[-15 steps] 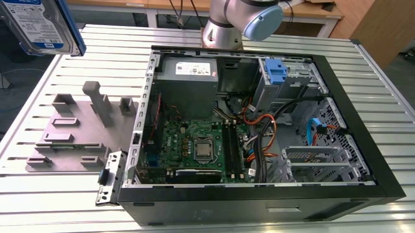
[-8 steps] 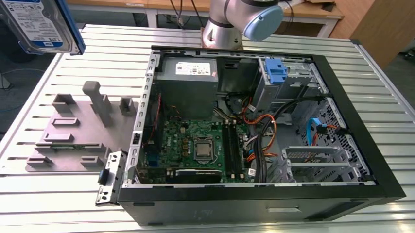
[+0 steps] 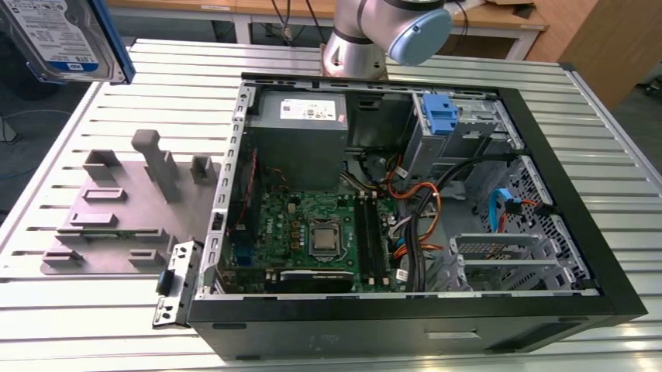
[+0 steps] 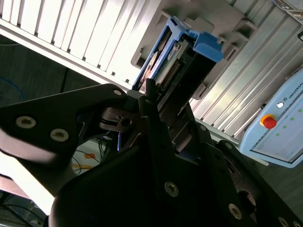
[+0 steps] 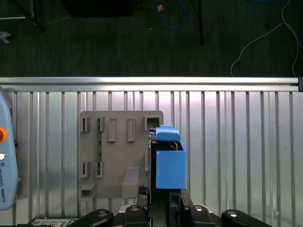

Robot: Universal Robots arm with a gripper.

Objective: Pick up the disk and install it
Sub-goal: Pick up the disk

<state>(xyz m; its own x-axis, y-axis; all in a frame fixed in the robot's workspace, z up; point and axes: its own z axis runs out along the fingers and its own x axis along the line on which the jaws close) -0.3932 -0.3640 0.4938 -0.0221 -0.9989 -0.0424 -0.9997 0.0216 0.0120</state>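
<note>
The disk (image 5: 169, 165) sits clamped in the tool (image 5: 164, 193).

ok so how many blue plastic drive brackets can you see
2. One is on the disk held in the gripper above the table; the other, a bare bracket, sits in the computer case. More may be hidden in its bays.

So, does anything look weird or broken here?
Nothing looks broken. The odd bit is the disk: it hangs in the air, clamped in the gripper, away from the open computer case. Loose cables sprawl inside it.
</note>
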